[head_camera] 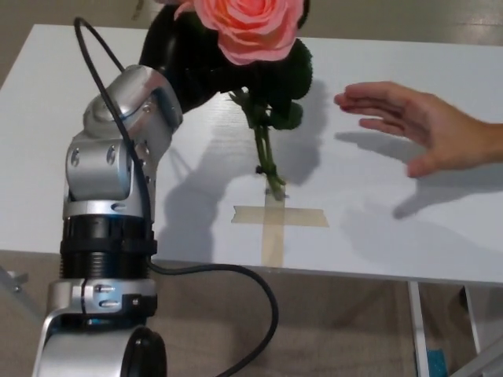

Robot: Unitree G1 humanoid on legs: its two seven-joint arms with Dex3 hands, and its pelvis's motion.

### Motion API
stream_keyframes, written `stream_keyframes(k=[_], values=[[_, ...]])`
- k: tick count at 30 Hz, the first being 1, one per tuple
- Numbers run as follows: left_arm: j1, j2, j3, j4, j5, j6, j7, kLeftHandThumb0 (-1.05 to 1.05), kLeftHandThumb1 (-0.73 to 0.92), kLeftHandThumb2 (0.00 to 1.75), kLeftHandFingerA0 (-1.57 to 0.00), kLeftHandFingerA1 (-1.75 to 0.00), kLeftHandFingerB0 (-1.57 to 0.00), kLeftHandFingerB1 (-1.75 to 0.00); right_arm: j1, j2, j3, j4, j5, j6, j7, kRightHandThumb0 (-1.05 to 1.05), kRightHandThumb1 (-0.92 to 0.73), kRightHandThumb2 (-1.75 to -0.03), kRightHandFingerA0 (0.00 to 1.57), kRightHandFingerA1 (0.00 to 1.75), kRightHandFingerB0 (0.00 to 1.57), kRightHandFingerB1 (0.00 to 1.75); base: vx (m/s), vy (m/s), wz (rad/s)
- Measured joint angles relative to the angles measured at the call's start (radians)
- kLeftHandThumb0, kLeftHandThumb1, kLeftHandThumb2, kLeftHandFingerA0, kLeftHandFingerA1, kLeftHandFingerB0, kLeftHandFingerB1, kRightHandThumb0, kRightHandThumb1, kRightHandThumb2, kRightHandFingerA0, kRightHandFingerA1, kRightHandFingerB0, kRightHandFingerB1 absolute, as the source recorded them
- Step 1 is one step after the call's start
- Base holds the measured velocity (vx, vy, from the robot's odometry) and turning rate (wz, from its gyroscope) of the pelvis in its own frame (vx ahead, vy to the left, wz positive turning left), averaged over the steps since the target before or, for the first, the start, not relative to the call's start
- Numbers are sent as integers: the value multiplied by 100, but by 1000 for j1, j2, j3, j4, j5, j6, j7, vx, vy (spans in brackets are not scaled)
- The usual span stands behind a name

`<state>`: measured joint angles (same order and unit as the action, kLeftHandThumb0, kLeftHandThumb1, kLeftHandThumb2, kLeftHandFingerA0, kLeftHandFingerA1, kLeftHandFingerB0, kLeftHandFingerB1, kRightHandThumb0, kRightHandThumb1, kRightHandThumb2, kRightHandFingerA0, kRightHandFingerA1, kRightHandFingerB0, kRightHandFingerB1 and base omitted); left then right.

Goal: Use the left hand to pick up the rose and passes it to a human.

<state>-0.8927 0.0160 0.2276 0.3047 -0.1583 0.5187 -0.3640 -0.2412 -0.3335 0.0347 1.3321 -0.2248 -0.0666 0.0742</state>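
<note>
My left hand (236, 67), at twelve o'clock, is clamped on the rose (251, 31), stem hanging over the white table (393, 236). I should swing it toward three o'clock, where a person's open hand (424, 126) waits, and release only once they grip. A tape cross (275, 216) marks the table; beyond lies floor.
</note>
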Motion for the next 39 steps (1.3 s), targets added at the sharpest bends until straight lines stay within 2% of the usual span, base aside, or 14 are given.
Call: stream_keyframes(k=[5, 6, 21, 29, 39], values=[[0, -1, -21, -10, -29, 40, -1, -16, 82, 64, -96, -140, -85, -87, 0, 1, 0, 0, 0, 4, 5, -41, -64, -59, 66, 46, 57, 42, 0, 0, 0], [0, -1, -22, -11, -33, 44, -1, -15, 83, 64, -96, -142, -85, -93, 0, 1, 0, 0, 0, 5, 6, -41, -64, -59, 66, 46, 56, 41, 0, 0, 0], [0, 13, -60, -9, -68, 46, -18, -13, 82, 67, -95, -144, -85, -93, 0, 1, 15, 0, -1, 7, 13, -42, -64, -60, 66, 46, 56, 41, 0, 0, 0], [-16, -36, -101, 33, -81, 39, -10, -14, 84, 65, -93, -145, -79, -101, -1, 1, 18, 1, 0, 9, 15, -42, -65, -60, 66, 46, 56, 41, 0, 0, 0], [-129, -114, -149, 204, -79, -23, 14, -14, 84, 65, -92, -145, -78, -100, -23, 0, 0, 1, 2, 11, 25, -42, -65, -60, 66, 46, 55, 41, 0, 0, 0]])
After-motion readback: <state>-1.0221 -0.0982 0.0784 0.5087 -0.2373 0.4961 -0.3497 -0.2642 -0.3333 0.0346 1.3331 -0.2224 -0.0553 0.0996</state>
